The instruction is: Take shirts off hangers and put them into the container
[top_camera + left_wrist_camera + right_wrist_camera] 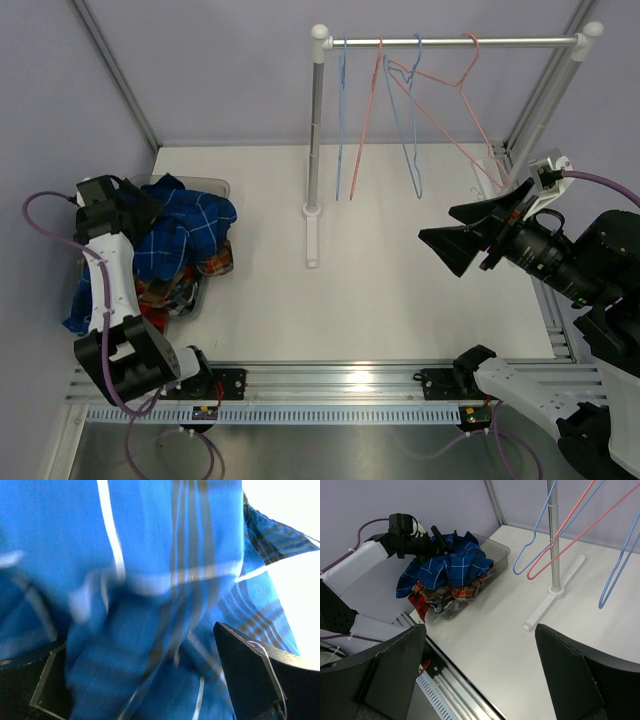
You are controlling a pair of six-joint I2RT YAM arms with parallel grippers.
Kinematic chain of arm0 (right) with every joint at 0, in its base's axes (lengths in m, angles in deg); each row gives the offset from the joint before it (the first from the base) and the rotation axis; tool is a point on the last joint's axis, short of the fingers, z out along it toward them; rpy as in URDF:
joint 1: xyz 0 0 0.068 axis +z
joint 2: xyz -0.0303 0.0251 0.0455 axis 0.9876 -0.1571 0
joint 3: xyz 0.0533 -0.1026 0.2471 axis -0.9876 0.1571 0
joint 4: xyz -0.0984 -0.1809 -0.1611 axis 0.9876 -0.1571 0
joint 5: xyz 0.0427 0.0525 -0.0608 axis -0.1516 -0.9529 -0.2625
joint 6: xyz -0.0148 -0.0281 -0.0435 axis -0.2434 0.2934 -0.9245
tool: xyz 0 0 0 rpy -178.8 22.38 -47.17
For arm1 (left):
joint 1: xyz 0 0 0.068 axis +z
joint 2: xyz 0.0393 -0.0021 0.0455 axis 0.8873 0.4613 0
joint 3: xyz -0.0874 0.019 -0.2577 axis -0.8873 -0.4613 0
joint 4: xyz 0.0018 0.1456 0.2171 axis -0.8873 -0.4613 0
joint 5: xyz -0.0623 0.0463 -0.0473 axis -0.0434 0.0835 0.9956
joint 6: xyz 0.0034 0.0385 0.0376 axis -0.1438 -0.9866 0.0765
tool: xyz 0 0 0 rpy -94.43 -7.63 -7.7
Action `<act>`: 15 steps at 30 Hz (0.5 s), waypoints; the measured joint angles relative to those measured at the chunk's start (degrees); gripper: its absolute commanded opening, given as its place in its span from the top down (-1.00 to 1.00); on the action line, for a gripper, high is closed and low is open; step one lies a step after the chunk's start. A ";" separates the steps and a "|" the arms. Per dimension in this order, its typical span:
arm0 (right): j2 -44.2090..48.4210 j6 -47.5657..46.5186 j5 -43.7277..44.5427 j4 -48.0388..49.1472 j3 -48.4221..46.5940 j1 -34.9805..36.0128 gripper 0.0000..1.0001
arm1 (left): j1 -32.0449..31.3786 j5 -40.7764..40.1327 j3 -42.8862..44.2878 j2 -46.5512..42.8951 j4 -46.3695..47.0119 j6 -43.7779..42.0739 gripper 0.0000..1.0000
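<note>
**Shirts heaped in the container, both grippers open**

The blue shirt [192,222] lies on top of a heap of shirts in the container [210,181], which sits at the left edge of the table [400,300]. Under it the tartan shirt [463,593] shows, with a strip of red cloth [417,603] below that. The heap spills over the container's walls, and part of the blue cloth hangs down past the table edge beside the left arm.

The left gripper [148,207] reaches into the top of the heap from the left. Its jaws are spread wide, with blue cloth lying loose between them and filling the left wrist view; nothing is pinched.

The right gripper [437,224] hovers over the right side of the table, well apart from the container and pointing toward it. Its jaws are also spread wide, with only air between them.

Four hangers [412,120], two light blue and two pink, hang as bare wire from the rail [450,42] at the back of the table. The rail's pole [316,120] and long white foot [312,240] stand on the table between the right gripper and the container. The hangers dangle just to the right of the pole, above and behind the right gripper. The left arm itself lies along the container's near left side.
</note>
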 measured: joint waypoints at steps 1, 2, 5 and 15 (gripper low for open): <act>0.00 0.00 0.00 0.00 0.00 0.00 -0.99 | -0.55 -1.18 1.53 -0.90 -2.32 0.00 -0.97; 0.00 0.02 0.00 0.00 0.00 0.00 -0.99 | -1.18 -2.49 3.15 -2.05 -4.39 0.04 -0.97; 0.00 0.20 -0.02 0.00 0.00 0.00 -0.99 | -2.27 -4.33 7.08 -5.66 -8.41 0.42 -0.97; 0.48 0.42 -0.04 0.00 0.00 0.00 -0.99 | -5.49 -7.54 10.99 -13.90 -13.55 3.02 -0.97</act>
